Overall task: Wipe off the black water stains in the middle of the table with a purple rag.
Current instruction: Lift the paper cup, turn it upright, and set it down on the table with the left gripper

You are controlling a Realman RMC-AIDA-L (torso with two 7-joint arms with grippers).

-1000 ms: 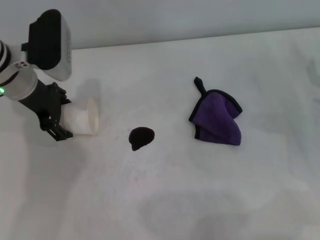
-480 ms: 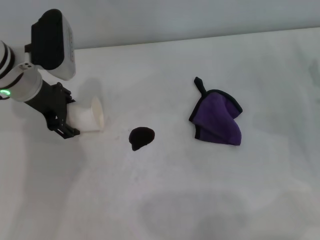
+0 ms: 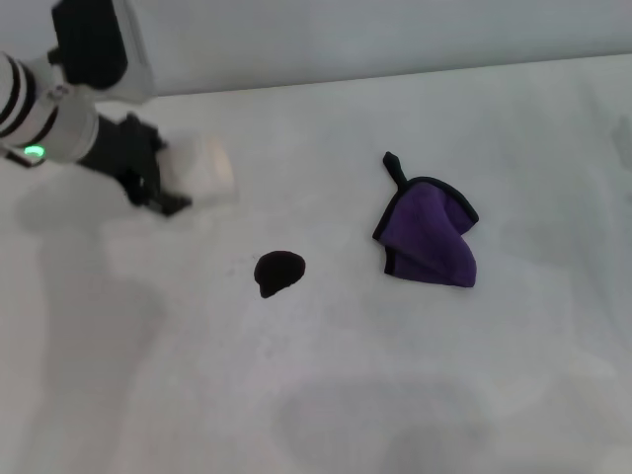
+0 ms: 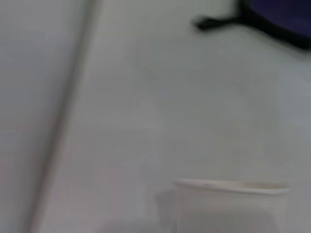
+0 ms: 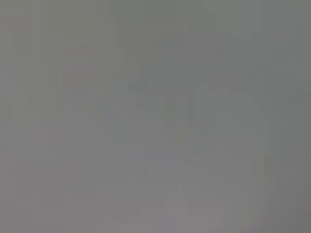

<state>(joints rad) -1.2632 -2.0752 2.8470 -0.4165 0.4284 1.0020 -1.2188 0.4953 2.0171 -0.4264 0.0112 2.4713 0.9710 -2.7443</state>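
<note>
Purple rag [image 3: 432, 233] lies untouched; left gripper [image 3: 163, 178] (jaws clamping a white cup [image 3: 202, 168]) could drip onto the worktop [image 3: 395, 395].

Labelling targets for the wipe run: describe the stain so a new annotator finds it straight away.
Start from the white table in the head view. Near its middle, between the white cup held by the left gripper and the purple rag, lies the black water stain. It is a small glossy black blob, far smaller than the rag, touching neither neighbour.
</note>
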